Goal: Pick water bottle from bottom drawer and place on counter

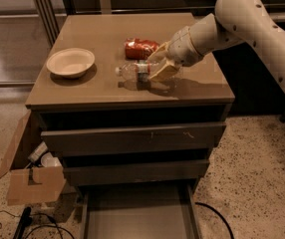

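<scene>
As clear plastic water bottle [138, 71] touches down, step: placing.
Grip: pale two-finger gripper [161, 67] clasps it.
Next: release on flat tan counter [92, 91].

- Setting: a robot test lab or workroom.
- Floor: speckled terrazzo-type floor [252, 173], with loose black cables [22, 224] and an open cardboard box [30, 180] of oddments lying on it.
- Fixture: a plain three-drawer cabinet [132, 139] standing alone, its bottom drawer [137, 215] pulled out.
- Machine: a white robot arm [242, 14]. Its gripper [162, 66], over the surface [97, 34], clasps a water bottle [135, 71].
</scene>
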### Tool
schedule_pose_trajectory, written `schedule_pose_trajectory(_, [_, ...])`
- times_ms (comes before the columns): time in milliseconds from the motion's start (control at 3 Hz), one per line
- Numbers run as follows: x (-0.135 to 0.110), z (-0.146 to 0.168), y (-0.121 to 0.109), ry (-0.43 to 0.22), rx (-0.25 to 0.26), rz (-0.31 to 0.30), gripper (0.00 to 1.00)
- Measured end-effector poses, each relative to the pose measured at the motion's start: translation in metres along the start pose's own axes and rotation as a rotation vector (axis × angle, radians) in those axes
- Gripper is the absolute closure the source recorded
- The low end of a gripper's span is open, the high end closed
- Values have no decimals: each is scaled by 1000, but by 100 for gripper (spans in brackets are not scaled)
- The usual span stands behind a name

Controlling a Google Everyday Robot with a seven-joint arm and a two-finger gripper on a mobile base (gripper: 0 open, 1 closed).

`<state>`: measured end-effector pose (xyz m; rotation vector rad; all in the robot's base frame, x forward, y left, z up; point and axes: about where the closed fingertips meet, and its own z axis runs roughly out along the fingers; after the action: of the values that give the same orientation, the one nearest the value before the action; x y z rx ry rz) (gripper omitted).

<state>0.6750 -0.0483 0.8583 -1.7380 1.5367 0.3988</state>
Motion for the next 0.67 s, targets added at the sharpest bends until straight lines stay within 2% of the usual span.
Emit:
schedule_pose_trajectory(333, [11, 5, -1, 18, -4, 16, 100])
schedule_pose_trajectory(667, [12, 5, -1, 20, -4, 18, 77])
